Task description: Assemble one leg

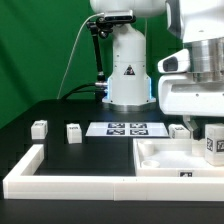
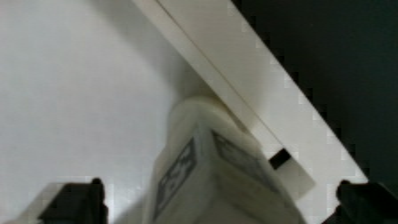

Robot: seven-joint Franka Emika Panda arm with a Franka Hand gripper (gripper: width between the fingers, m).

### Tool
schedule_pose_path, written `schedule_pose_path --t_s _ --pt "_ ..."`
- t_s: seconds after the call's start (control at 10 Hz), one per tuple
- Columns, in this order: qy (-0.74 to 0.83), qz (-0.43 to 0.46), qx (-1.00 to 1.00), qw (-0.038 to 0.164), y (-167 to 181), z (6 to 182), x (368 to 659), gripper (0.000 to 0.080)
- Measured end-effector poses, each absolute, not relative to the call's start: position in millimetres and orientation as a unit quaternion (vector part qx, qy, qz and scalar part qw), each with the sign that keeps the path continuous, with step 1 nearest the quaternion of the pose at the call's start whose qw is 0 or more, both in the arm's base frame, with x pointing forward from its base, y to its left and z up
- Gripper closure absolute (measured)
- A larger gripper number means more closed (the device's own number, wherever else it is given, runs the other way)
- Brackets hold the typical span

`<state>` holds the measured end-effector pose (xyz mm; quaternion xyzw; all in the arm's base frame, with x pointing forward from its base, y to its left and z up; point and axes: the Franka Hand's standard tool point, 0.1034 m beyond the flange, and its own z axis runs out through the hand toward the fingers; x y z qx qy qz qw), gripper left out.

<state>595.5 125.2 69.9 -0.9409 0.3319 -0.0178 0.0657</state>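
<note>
A leg (image 1: pixel 213 145), a small white block with a black-and-white tag, stands inside the big white tray-like part (image 1: pixel 160 158) at the exterior view's right, close to the tray's raised rim. My gripper (image 1: pixel 203 135) is lowered over it. In the wrist view the leg (image 2: pixel 210 150) sits between my two dark fingertips (image 2: pixel 75 202), with a gap on each side. The gripper (image 2: pixel 214 205) is open around the leg and not touching it. Three more legs lie on the black table: two at the left (image 1: pixel 39 128) (image 1: pixel 73 131) and one (image 1: pixel 180 130) beside the tray.
The marker board (image 1: pixel 125 128) lies in front of the robot base (image 1: pixel 127 70). The long white L-shaped border wall (image 1: pixel 60 178) runs along the front and left. The tray's rim (image 2: pixel 214 60) crosses the wrist view, with black table beyond it.
</note>
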Motion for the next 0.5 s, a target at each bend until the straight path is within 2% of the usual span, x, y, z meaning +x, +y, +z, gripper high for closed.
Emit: schedule_pose_path --t_s 0.5 --pt "0.053 -0.037 -0.997 0.041 123.9 69.5 596.0 0.015"
